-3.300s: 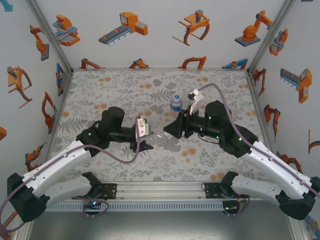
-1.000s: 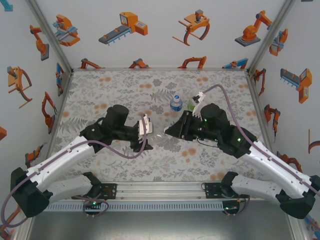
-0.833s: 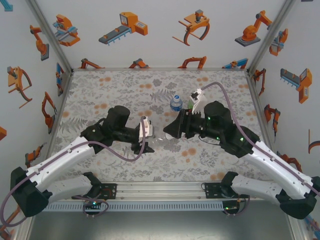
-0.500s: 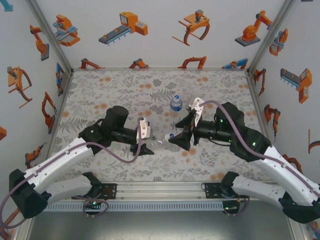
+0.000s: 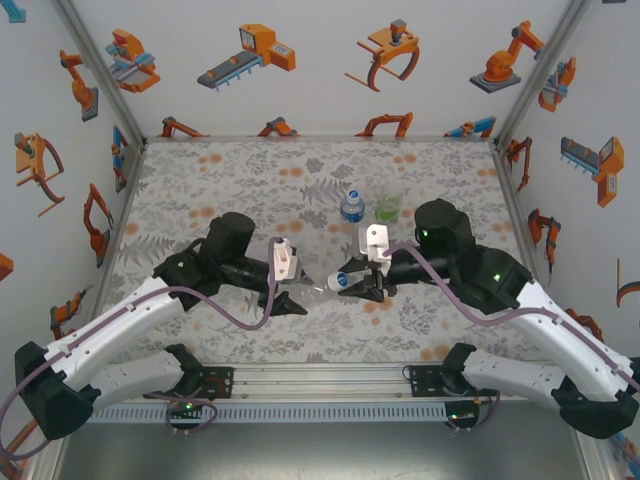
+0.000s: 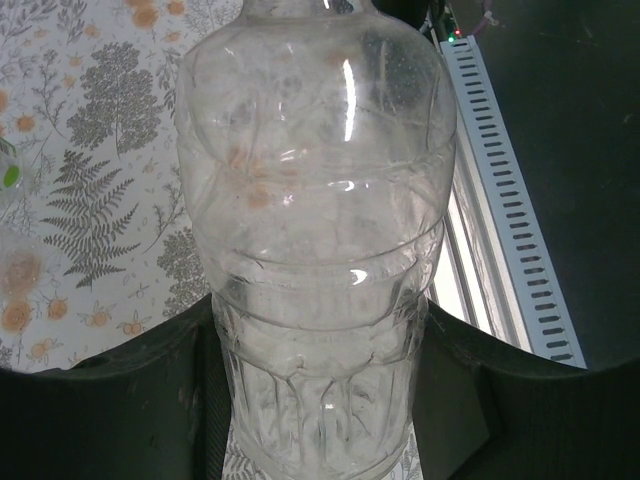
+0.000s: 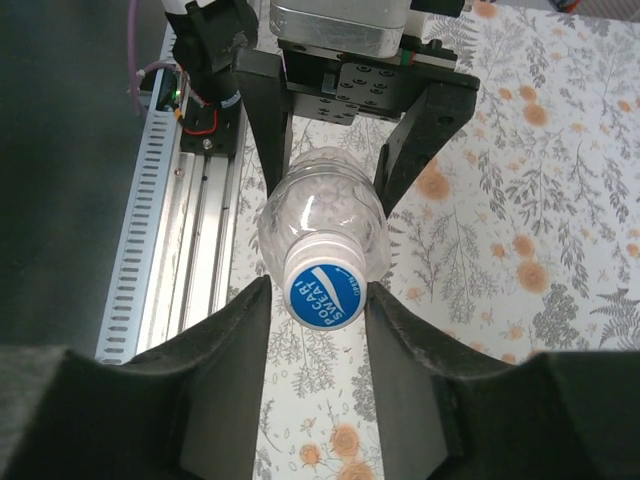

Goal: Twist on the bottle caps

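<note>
left claw (image 5: 298, 292) clamped on clear bottle (image 6: 315, 250), held level, mouth toward 3 o'clock, to brace it | right claw (image 5: 347, 283) closing on blue-topped cap (image 7: 324, 293) at the mouth, apparently to thread it

Bright even light, soft shadows, glare streak on the clear bottle (image 6: 320, 250) (left wrist view), blurred dark foreground.

Clear glossy plastic, ribbed and glinting, in the bottle (image 6: 320, 250); smooth printed plastic on its cap (image 7: 325, 291); matt black fingers (image 7: 225, 380); matt floral-print bench (image 5: 230, 170); slotted metal rail (image 7: 150, 260).
</note>
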Controlling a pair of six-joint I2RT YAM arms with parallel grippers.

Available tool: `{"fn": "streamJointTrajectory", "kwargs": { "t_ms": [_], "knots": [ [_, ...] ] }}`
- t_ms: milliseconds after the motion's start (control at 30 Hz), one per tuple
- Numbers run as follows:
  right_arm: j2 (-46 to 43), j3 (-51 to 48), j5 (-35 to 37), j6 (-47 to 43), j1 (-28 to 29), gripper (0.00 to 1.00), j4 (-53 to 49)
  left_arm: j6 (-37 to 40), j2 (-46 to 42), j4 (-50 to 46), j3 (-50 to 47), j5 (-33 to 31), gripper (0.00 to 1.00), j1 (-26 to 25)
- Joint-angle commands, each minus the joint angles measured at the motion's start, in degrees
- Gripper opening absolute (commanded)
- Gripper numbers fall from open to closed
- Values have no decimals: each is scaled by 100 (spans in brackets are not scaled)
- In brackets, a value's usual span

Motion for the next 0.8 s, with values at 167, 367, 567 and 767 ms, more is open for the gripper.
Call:
{"fn": "streamJointTrajectory", "kwargs": {
  "t_ms": [167, 367, 567, 767],
  "knots": [
    [-92, -89, -250, 20, -11, 39, 383, 89, -33, -73, 208, 144, 0, -11],
    [-96, -173, -223, 119, -10, 38, 448, 83, 7, -70, 208, 138, 0, -12],
    [-90, -256, -70, 435, -8, 22, 545, 77, 9, -92, 191, 95, 0, -20],
    [-126, -623, 675, 2265, -5, 0, 1245, -18, 54, -140, 200, -344, 0, -19]
  ]
}}
